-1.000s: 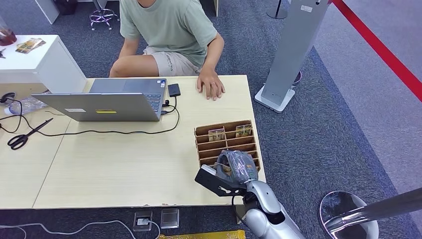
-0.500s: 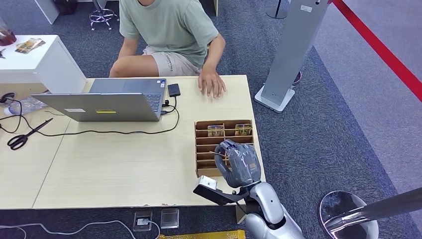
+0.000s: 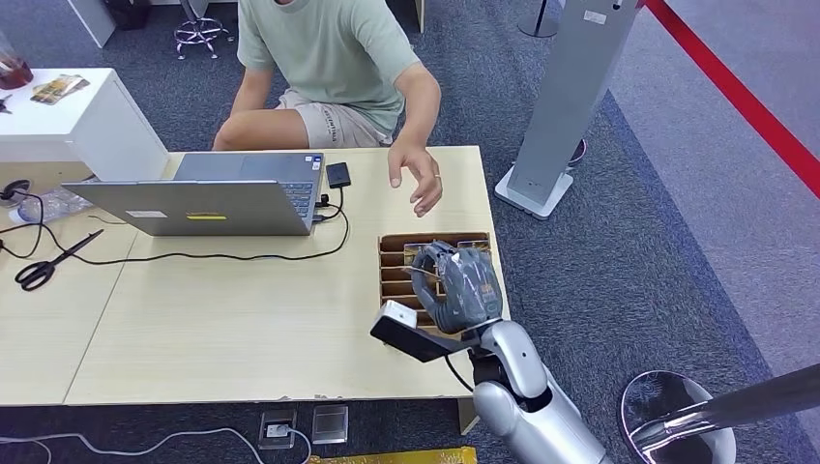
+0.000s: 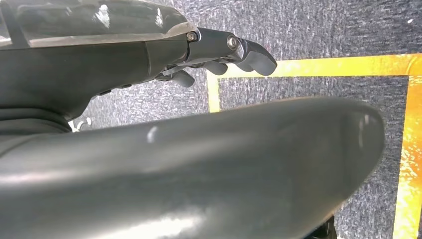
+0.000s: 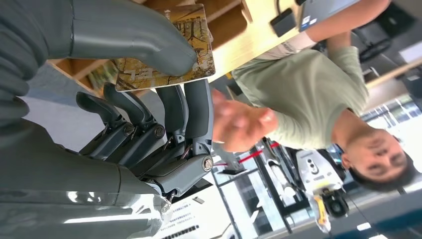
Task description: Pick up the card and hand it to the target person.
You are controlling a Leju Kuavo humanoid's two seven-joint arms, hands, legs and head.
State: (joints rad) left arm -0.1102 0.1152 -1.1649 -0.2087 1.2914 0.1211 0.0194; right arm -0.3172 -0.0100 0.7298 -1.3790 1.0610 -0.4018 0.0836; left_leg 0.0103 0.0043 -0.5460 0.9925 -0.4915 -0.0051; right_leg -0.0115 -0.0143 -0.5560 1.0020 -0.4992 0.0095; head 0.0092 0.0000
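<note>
Grey carpet all around, and a pale wooden surface (image 3: 242, 319) out front, laptop (image 3: 208, 198) at ten o'clock, cardboard card rack (image 3: 392, 261) near its right edge. Right hand (image 3: 454, 288) is above that rack, thumb and fingers (image 5: 191, 107) pinching the card (image 5: 164, 50), printed face outward, probably so a free end is offered. Waiting at twelve o'clock, the seated person (image 3: 334, 68) has a hand (image 3: 418, 176) lifted off the surface, palm loosely open toward the robot. Between the two hands lies bare surface, open room for a straight reach, though the rack's far wall sits just below. Left hand (image 4: 219, 52) hangs over the carpet, fingers curled, holding nothing.
</note>
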